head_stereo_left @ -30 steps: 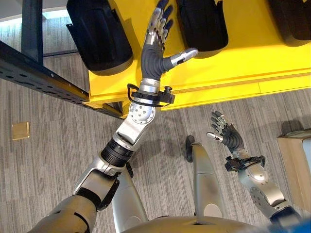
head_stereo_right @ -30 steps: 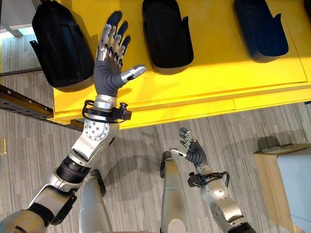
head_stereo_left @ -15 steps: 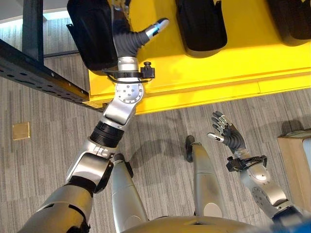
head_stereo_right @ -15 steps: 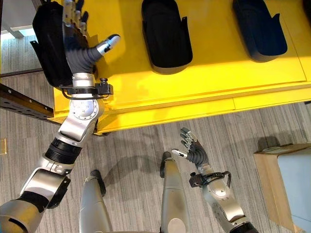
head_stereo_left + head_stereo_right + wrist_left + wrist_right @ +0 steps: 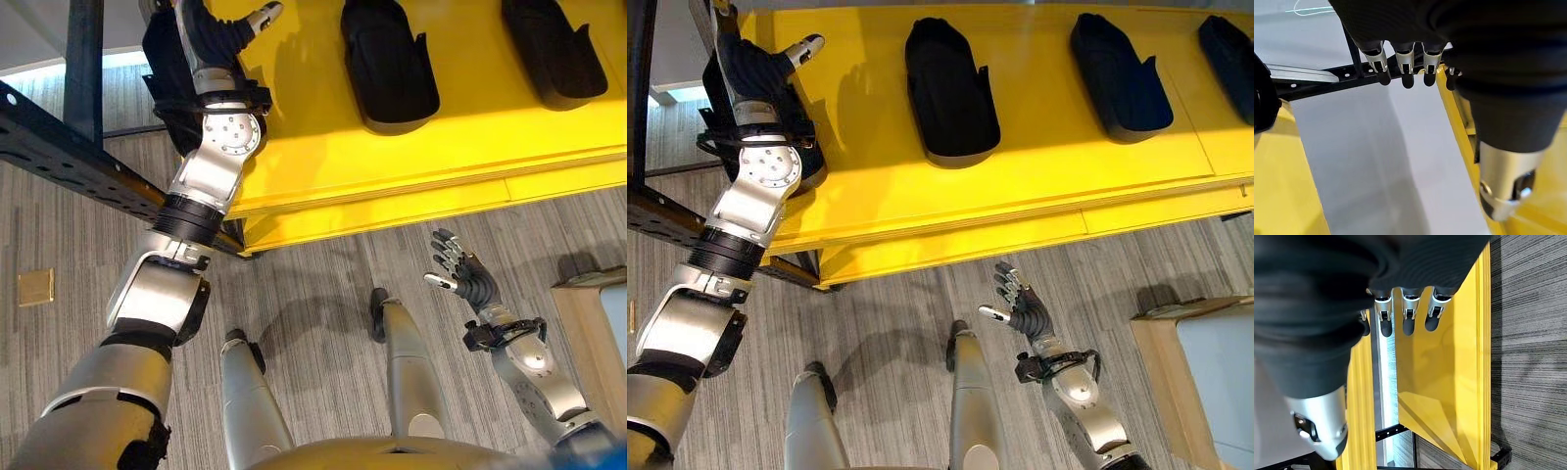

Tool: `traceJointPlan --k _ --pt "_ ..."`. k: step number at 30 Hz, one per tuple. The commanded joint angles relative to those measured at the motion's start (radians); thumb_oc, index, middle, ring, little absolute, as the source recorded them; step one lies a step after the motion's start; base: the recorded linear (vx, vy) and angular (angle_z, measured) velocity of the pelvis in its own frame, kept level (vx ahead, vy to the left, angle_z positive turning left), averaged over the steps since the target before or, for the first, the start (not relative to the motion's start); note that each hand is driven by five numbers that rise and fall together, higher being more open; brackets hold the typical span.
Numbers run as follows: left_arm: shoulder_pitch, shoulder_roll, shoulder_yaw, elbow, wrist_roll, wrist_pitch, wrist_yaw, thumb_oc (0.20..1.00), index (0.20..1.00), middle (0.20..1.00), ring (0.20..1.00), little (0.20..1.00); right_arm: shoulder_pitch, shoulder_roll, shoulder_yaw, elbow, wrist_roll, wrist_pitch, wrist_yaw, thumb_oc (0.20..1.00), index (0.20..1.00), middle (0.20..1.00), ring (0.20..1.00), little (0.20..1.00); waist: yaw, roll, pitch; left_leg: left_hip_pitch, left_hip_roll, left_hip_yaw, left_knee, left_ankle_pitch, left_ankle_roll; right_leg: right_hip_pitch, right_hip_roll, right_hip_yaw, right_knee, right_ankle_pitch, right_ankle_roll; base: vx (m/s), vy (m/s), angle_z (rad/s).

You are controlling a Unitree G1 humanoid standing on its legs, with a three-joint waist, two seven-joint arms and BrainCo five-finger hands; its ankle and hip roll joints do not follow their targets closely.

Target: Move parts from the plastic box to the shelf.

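black parts [image 5: 950,88] lying spaced on yellow shelf [image 5: 1048,166]

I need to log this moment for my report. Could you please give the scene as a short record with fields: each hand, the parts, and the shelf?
left hand: raised over the leftmost black part on the shelf, fingers straight, holding nothing
right hand: low over the floor, fingers relaxed, holding nothing
shelf: yellow shelf on a black frame
parts on shelf: black parts lying in a row, one near the middle, another further right

Glossy yellow shelf [image 5: 1038,166], matt black plastic parts [image 5: 950,93]
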Motion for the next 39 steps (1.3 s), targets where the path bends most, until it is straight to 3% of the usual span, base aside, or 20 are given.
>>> traceJointPlan --k 1,14,24,39 --pt "-0.102 0.05 -0.02 0.03 0.034 -0.009 0.027 1.0 1.0 1.0 1.0 1.0 0.007 -0.07 -0.03 -0.058 0.022 -0.027 0.019 1.0 1.0 1.0 1.0 1.0 -0.012 0.021 -0.025 -0.081 -0.026 0.02 -0.036 0.088 0.062 0.037 0.002 -0.011 -0.016 -0.004 -0.018 0.02 0.014 -0.04" --pt "-0.244 0.018 -0.109 0.385 -0.175 0.017 -0.096 1.0 1.0 1.0 1.0 1.0 0.019 -0.089 -0.027 -0.053 0.022 0.0 0.035 1.0 1.0 1.0 1.0 1.0 -0.023 0.019 -0.008 -0.074 -0.033 0.021 -0.034 0.092 0.063 0.048 0.001 -0.005 -0.017 -0.001 -0.015 0.0 0.0 0.0" --pt "-0.29 0.011 -0.107 0.493 -0.29 0.023 -0.155 1.0 1.0 1.0 1.0 1.0 0.031 -0.093 -0.014 -0.044 0.032 0.016 0.048 1.0 1.0 1.0 1.0 1.0 -0.025 0.019 -0.006 -0.068 -0.032 0.025 -0.037 0.092 0.063 0.053 0.001 -0.002 -0.021 0.001 -0.014 0.0 0.0 0.0" --pt "-0.331 0.069 -0.12 0.615 -0.242 0.088 -0.174 1.0 1.0 1.0 1.0 1.0 0.061 -0.113 -0.039 -0.053 0.053 0.028 0.066 1.0 1.0 1.0 1.0 1.0 -0.028 0.015 0.007 -0.077 -0.035 0.028 -0.024 0.088 0.064 0.045 -0.001 0.006 -0.022 0.006 -0.012 0.0 0.0 0.0"
